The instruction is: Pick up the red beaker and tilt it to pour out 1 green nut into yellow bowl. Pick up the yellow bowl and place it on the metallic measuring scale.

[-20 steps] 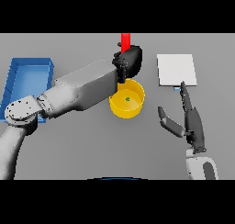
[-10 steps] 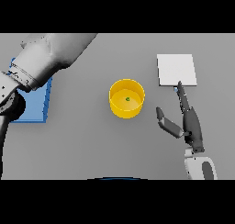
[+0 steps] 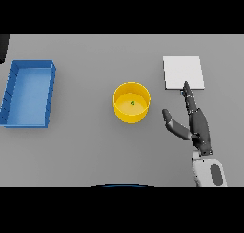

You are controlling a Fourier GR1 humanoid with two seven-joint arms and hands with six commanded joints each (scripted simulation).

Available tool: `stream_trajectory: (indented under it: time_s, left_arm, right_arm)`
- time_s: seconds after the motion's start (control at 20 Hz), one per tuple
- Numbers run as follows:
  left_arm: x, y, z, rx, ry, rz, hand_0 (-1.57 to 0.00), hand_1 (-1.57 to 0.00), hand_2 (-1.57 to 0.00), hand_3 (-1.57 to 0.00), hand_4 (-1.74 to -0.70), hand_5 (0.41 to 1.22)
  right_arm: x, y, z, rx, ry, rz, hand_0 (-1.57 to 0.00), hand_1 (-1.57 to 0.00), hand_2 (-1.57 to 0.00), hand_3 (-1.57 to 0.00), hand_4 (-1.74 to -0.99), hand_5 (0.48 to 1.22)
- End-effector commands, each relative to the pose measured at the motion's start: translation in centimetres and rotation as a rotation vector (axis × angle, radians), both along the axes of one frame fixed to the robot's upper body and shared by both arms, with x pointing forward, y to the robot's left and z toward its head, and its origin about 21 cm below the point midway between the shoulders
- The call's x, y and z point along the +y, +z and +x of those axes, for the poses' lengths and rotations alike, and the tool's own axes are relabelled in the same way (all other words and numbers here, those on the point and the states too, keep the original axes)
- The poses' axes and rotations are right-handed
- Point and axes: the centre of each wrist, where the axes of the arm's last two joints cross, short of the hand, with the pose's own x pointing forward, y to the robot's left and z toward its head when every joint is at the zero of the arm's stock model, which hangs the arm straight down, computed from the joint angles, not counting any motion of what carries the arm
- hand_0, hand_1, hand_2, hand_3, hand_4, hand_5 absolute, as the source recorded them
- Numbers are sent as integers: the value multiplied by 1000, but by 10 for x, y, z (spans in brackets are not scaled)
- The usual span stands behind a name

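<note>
Left arm: is clearing out of the scene; half a second ago it was sweeping past the blue tray, a second ago it was tipping the red beaker over the bowl; now only a dark sliver (image 3: 3,47) is showing at the 9 o'clock edge, too little to tell what it is; the left hand's fingers cannot be told, and the beaker is showing nowhere.
Yellow bowl (image 3: 131,102): is sitting upright at table centre, unmoved across the frames, with the single green nut (image 3: 133,102) lying on its floor; the pour is judged done, the carry to the scale not yet begun.
Right hand (image 3: 195,123): is resting at 4 o'clock of the bowl, fingers straight, thumb splayed toward the bowl, holding nothing; one fingertip is overlapping the scale's near edge.
Metallic measuring scale (image 3: 183,72): is lying flat at 2 o'clock of the bowl, bare on top, close to the far right edge.
Blue tray (image 3: 28,92): is sitting at 9 o'clock, well apart.
Open room: grey table (image 3: 86,151) is lying free all round the bowl; the lane from bowl to scale is crossed only by the right hand itself.
</note>
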Motion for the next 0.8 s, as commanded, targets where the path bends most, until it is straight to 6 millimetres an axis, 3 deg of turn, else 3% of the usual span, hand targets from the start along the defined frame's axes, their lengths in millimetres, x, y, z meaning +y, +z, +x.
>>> stream_trajectory:
  time_s: [0.0, 0.1, 0.35, 0.5, 0.75]
  left_arm:
    - [17, -12, 0, 1, 53, -77, -1571, -1571, -1571, -1499, -1740, 1221]
    - [52, -36, -3, -3, 152, -199, -1571, -1571, -1571, -1525, -1740, 1221]
    - [95, -83, -13, 24, 421, -474, -1571, -1571, -1571, -1556, -1741, 1221]
    - [111, -118, -24, 61, 485, -585, -1571, -1571, -1571, -1462, -1741, 1221]
    - [112, -167, -53, 80, 545, -732, -1571, -1571, -1571, -1379, -1741, 1221]
  right_arm:
    - [0, 2, 1, -3, 9, -7, 1, 1, 1, 1, -1081, 631]
    - [1, 3, 0, 13, 21, -2, 1, 1, 1, 1, -1106, 642]
    - [-1, 0, 1, 11, 35, -18, 1, 1, 1, 1, -1165, 672]
    - [-2, -2, -2, -4, 38, -46, 1, 1, 1, 1, -1188, 696]
    - [-4, 2, 3, -2, 38, -52, 1, 1, 1, 1, -1202, 709]
